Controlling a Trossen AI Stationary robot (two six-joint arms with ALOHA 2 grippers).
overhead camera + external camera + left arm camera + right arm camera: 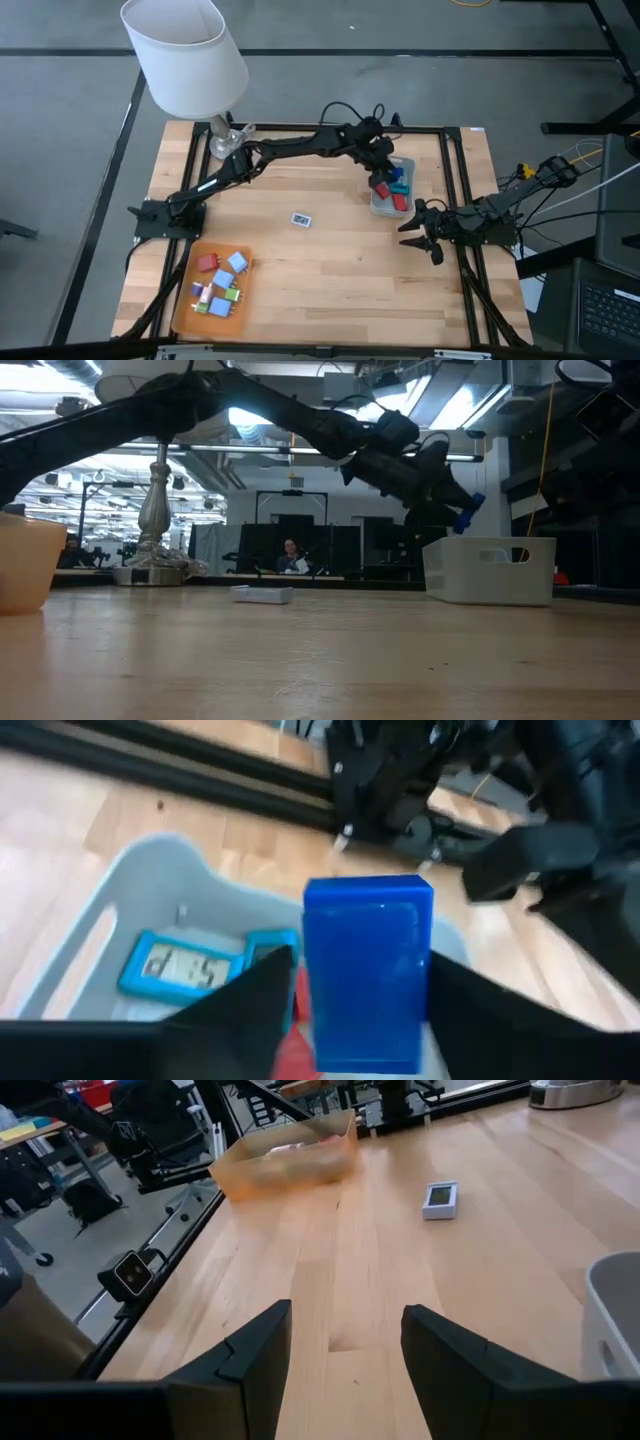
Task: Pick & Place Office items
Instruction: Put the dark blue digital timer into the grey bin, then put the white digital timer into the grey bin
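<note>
My left gripper (pixel 383 178) reaches across the table and hangs over the grey bin (pixel 378 208) at the far right. A blue block (pixel 368 970) stands upright between its fingers, above the bin's open top (pixel 490 570). In the bin lie a light-blue piece with a display (pixel 185 965) and a red piece (pixel 400 202). The orange tray (pixel 185 310) at the near left holds several small coloured pieces. A small white piece (pixel 301 218) lies flat mid-table. My right gripper (pixel 418 235) waits open just on the near side of the bin. My left gripper has the blue block between its two fingers, which come slanting down from the table's left. A strip of the bin's contents shows between one finger (pixel 255 1010) and the block's side (pixel 312 980). The other finger (pixel 480 1010) borders the block; whether it touches, I cannot tell.
A table lamp with a white shade (pixel 185 50) stands at the far left corner on a metal foot (pixel 155 565). Black rails frame the tabletop. Bare wood lies between the tray and the bin, around the white piece (pixel 441 1198).
</note>
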